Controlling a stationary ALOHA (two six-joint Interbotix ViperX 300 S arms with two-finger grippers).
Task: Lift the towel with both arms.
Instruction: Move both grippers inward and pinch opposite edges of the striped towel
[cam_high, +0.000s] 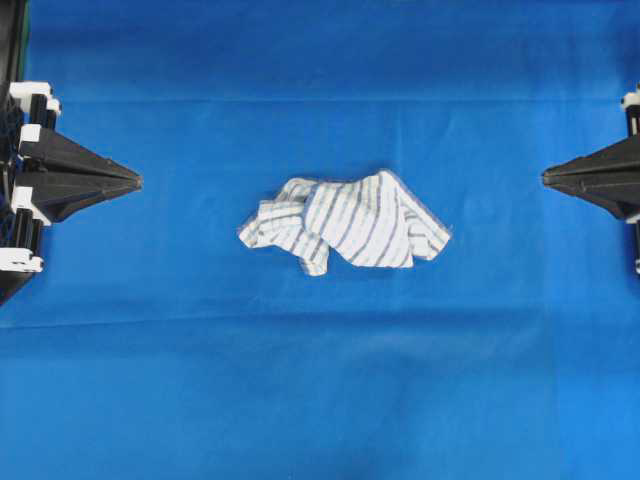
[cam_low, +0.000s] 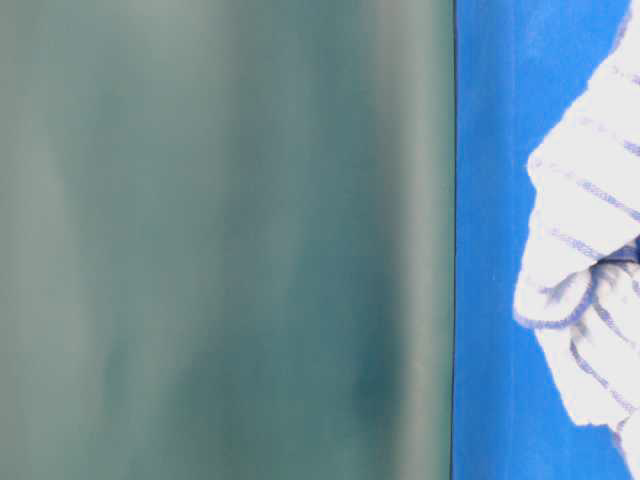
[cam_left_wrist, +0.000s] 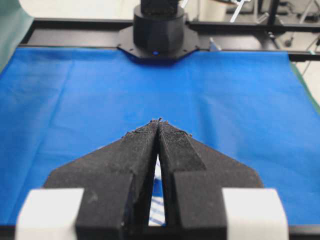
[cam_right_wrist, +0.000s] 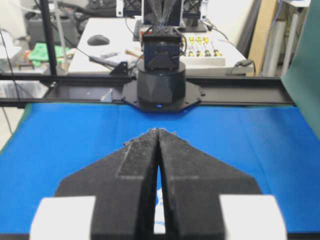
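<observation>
Towel (cam_high: 345, 225) lies bunched mid-frame; left hand (cam_high: 135, 181) and right hand (cam_high: 546, 178), both pinched together, may snag one fold unevenly.

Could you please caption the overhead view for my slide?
Crumpled towel on blue sheet, midway between shut left pincer and right pincer.

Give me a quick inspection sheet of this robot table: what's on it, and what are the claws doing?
Surface: blue sheet, fairly smooth.
Job's things: striped towel crumpled at centre, untouched.
Clutter: nothing seen on the sheet.
Grippers: left gripper and right gripper shut, empty, at opposite edges, pointing at the towel.
Cables: dark ones beside a desk behind the table.
Surroundings: black frame rail, screwdrivers, green curtain.
</observation>
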